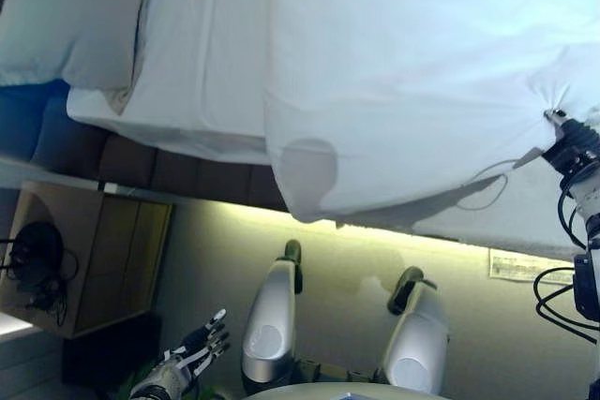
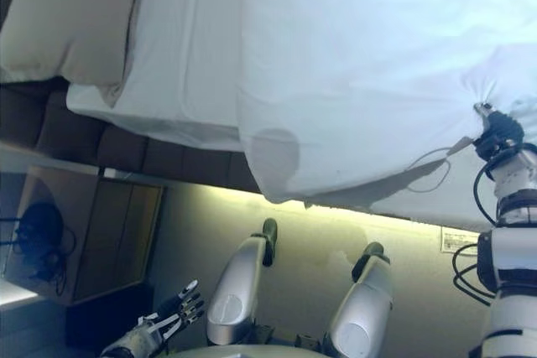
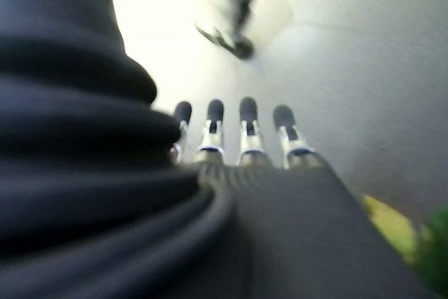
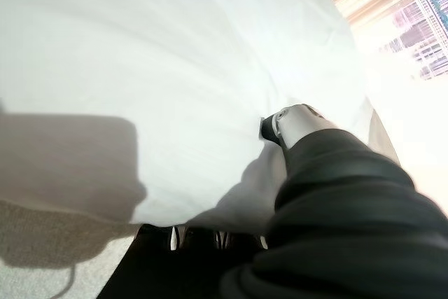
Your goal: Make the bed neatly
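Observation:
The bed's white duvet (image 1: pixel 412 72) covers the right part of the mattress, and its near edge hangs over the side. A white sheet (image 1: pixel 206 53) lies bare to its left, with a pillow (image 1: pixel 75 16) at the far left. My right hand (image 1: pixel 567 142) is at the duvet's right near edge, shut on a puckered fold of it. In the right wrist view the thumb (image 4: pixel 297 120) presses into the cloth and the fingers are curled under it. My left hand (image 1: pixel 192 353) hangs low over the floor, open and empty, with its fingers (image 3: pixel 227 120) straight.
The bed's dark padded base (image 1: pixel 141 161) runs along below the sheet. A wooden nightstand (image 1: pixel 94 259) stands at the lower left with a black device (image 1: pixel 33 259) on top of it. A white label (image 1: pixel 525 266) lies on the carpet by the bed.

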Robot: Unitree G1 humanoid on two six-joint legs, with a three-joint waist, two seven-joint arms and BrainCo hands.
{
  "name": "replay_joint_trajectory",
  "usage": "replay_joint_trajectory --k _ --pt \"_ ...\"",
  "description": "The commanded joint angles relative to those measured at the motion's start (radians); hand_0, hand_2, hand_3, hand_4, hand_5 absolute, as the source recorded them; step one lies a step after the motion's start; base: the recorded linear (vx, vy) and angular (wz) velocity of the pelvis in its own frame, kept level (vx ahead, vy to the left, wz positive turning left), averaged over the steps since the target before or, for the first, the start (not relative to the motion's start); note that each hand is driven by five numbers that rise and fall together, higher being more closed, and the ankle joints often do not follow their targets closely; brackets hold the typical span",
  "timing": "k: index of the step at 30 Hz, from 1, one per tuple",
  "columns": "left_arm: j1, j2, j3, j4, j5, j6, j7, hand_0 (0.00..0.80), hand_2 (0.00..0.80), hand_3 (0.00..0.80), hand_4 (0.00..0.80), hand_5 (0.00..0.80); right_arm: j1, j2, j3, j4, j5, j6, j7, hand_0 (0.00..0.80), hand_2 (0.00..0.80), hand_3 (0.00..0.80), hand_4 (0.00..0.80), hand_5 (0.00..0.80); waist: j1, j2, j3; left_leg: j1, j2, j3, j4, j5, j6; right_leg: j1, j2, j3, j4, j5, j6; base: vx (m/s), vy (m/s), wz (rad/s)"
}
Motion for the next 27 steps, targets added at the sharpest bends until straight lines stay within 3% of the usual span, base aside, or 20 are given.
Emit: replay_joint_trajectory --k 1,5,10,16,23,27 --pt "-0.021 0.115 -0.022 -0.025 -0.071 -0.028 0.012 0.000 0.000 0.000 0.000 0.000 0.016 0.039 -0.042 -0.076 0.057 -0.033 0.050 0.800 0.800 0.800 0.800 0.800 -0.015 -0.082 -0.125 0.049 0.020 0.030 -0.063 0.056 0.029 0.134 0.001 -0.020 -0.165 0.082 0.007 0.074 -0.019 -0.01" --pt "-0.124 0.173 -0.036 -0.182 -0.119 -0.019 0.061 0.000 0.000 0.000 0.000 0.000 0.094 0.107 -0.037 -0.131 0.068 -0.032 0.035 0.800 0.800 0.800 0.800 0.800 -0.036 -0.104 -0.216 0.184 0.019 0.054 -0.184 0.082 0.024 0.281 0.043 -0.031 -0.323 0.122 0.023 0.145 -0.021 -0.03" --pt "-0.261 0.177 -0.128 -0.328 -0.152 -0.053 0.069 0.000 0.000 0.000 0.000 0.000 0.136 0.181 -0.004 -0.184 0.080 -0.028 0.004 0.800 0.800 0.800 0.800 0.800 -0.055 -0.122 -0.306 0.297 0.016 0.077 -0.309 0.110 0.023 0.381 0.078 -0.034 -0.439 0.163 0.028 0.115 0.007 -0.02" --pt "-0.410 0.136 -0.220 -0.340 -0.133 -0.020 0.010 0.000 0.000 0.000 0.000 0.000 0.113 0.247 0.056 -0.202 0.078 -0.033 0.008 0.800 0.800 0.800 0.800 0.800 -0.073 -0.137 -0.365 0.386 0.025 0.106 -0.426 0.137 0.013 0.452 0.094 -0.050 -0.540 0.207 0.043 0.066 -0.004 -0.12" --pt "-0.466 0.025 -0.293 -0.293 -0.204 0.128 -0.070 0.000 0.000 0.000 0.000 0.000 0.067 0.295 0.111 -0.209 0.055 -0.024 -0.009 0.800 0.800 0.800 0.800 0.800 -0.089 -0.160 -0.409 0.419 0.029 0.120 -0.480 0.144 0.003 0.481 0.112 -0.062 -0.615 0.236 0.051 0.067 -0.017 -0.10" --pt "-0.432 -0.064 -0.319 -0.249 -0.380 0.284 -0.121 0.000 0.000 0.000 0.000 0.000 0.063 0.327 0.122 -0.207 0.034 -0.013 -0.014 0.800 0.800 0.800 0.800 0.800 -0.101 -0.175 -0.418 0.431 0.044 0.142 -0.484 0.136 0.003 0.484 0.122 -0.047 -0.624 0.231 0.049 0.079 -0.025 -0.13"
